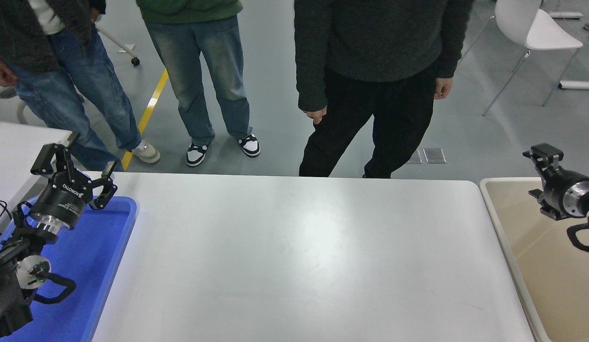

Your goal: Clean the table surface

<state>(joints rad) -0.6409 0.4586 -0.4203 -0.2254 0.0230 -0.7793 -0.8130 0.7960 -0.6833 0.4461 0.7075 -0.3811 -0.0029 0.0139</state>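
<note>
**Q:** What fills most of the view?

**A:** The table surface [304,256], a matte white top with rounded far corners, spans the middle of the view from the blue tray to the beige bin and bears faint scuffs. Three people stand on the grey floor beyond its far edge: a person in black trousers [370,95] near the middle, a person in faded jeans [204,71] to their left, and a person in blue jeans [61,80] by the far-left corner.

**Q:** What flanks the desk?

**A:** A beige rectangular bin [501,223] lies along the right edge; a blue plastic tray [114,247] lies at the left edge. A white chair [532,28] stands on the floor beyond the far-right corner.

**Q:** How do the arms stand?

**A:** The left gripper [76,164] hangs over the tray's far end, near the far-left corner, its jaws spread apart and holding nothing. The right gripper [544,154] hangs over the bin's far rim, pointing away from the camera, its jaws spread apart and holding nothing.
</note>
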